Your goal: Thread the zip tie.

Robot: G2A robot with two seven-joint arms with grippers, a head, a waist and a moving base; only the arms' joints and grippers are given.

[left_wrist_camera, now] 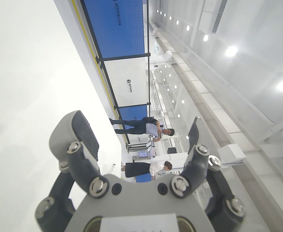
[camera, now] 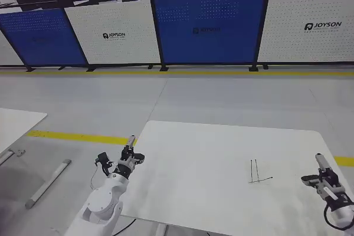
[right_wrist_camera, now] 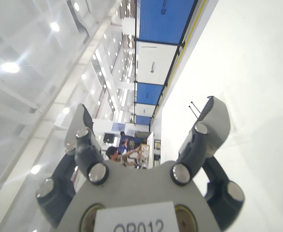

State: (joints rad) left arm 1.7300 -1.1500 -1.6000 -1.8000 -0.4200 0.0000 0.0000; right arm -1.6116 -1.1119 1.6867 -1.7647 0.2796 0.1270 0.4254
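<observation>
Thin black zip ties lie flat on the white table, right of its middle. Two run side by side and a shorter piece crosses their near ends. My left gripper hangs at the table's left edge, far from the ties, open and empty. The ties show as small lines far across the table in the left wrist view. My right gripper is at the table's right edge, well over a hand's width from the ties, also open and empty. The ties' heads show just beyond one of its fingers.
A second white table stands off to the left, with a grey bar on the floor between. Blue and white panels close the back. A yellow floor line runs behind the work table.
</observation>
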